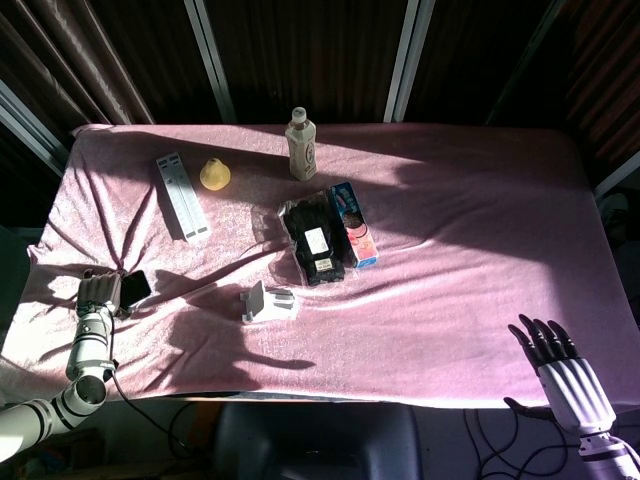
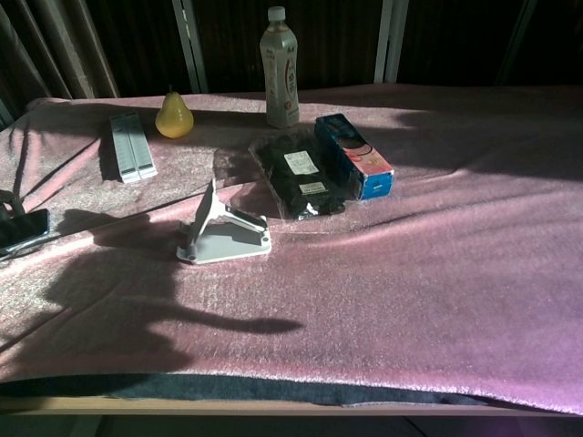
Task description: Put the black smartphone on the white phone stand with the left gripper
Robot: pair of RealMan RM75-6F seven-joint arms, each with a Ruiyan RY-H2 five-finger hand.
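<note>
Left hand at the phone, stand waiting to its right

The left hand lies at the table's left edge, fingers curled against the black smartphone lying flat just right of it; a grip I cannot tell. Further right stands the white phone stand. Far right, the right hand hangs spread wide, holding nothing

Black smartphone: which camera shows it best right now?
The head view: the black smartphone shows partly on the pink cloth, beside the left hand. The chest view catches it only at the frame's left edge.
</note>
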